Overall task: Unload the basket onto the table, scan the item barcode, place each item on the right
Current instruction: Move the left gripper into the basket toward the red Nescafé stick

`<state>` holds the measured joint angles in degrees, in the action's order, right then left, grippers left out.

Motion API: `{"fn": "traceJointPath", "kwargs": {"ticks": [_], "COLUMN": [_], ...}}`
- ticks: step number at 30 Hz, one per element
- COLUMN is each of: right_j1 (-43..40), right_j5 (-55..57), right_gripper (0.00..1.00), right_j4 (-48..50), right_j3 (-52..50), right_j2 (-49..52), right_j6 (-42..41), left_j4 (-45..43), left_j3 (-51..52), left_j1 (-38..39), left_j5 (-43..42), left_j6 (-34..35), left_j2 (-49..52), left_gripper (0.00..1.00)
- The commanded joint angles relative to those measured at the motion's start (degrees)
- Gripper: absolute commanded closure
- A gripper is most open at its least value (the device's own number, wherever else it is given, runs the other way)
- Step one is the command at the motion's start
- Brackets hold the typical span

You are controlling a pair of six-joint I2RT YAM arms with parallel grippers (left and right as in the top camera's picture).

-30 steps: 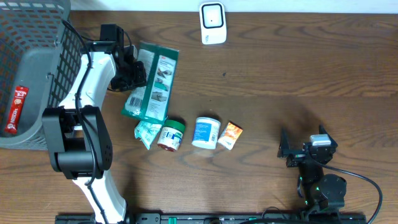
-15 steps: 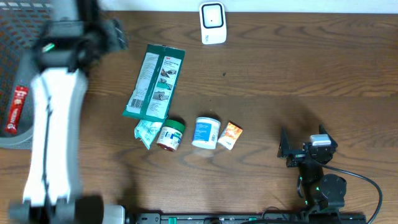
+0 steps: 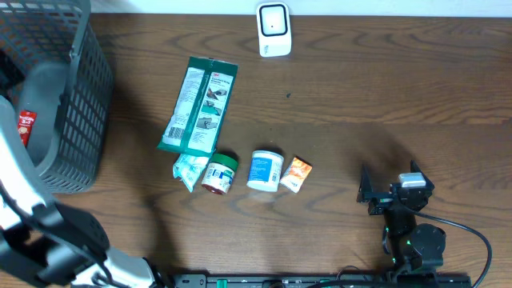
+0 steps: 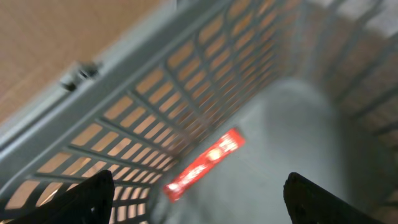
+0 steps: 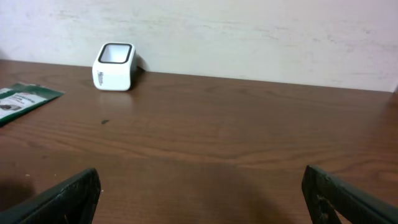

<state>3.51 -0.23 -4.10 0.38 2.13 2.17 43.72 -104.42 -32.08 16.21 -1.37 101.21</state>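
When you read the table (image 3: 360, 96) from its near edge outward, you first meet the right gripper (image 5: 200, 190), parked low at the near right with its fingers spread wide and nothing between them. Beyond it, toward the centre, four small items lie in a row: a crumpled green-and-white pouch (image 3: 187, 170), a green-lidded jar (image 3: 220, 174) touching that pouch, a white tub (image 3: 265, 170), and an orange sachet (image 3: 296, 174) just beside the tub. Farther back lies a flat green package (image 3: 198, 106), its near end just beside the pouch and jar. The white scanner (image 3: 274, 30) stands at the far edge, well apart from every item. At the left, the left gripper (image 4: 208, 199) hangs over the grey basket (image 3: 84, 96) with its fingers apart, holding nothing; a red packet (image 4: 205, 163) lies on the basket floor beneath it.
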Motion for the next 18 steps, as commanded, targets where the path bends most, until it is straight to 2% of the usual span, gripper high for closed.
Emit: {"fn": "traceJointPath", "kwargs": {"ticks": [1, 4, 8, 13, 18], "right_j1": [-0.5, -0.5, -0.5, -0.5, -0.5], "right_j5": [-0.1, -0.1, -0.1, -0.1, -0.1], "right_gripper": [0.01, 0.01, 0.01, 0.01, 0.01], "right_j4": [-0.3, -0.3, -0.3, -0.3, -0.3], "right_j3": [0.0, 0.0, 0.0, 0.0, 0.0], "right_j2": [-0.2, -0.2, -0.2, -0.2, -0.2], "right_j6": [0.2, 0.2, 0.2, 0.2, 0.2], "left_j4": [2.0, 4.0, 6.4, 7.5, 6.3], "left_j3": [0.2, 0.2, 0.2, 0.2, 0.2], "left_j1": [-3.1, -5.7, -7.5, -8.9, -9.2], "left_j5": [1.0, -0.8, -9.7, -9.8, -10.2], "left_j6": [-4.3, -6.1, -10.8, -12.0, -13.5], "left_j2": [6.6, 13.9, 20.3, 25.8, 26.9], "left_gripper": [0.15, 0.14, 0.14, 0.14, 0.13]}}
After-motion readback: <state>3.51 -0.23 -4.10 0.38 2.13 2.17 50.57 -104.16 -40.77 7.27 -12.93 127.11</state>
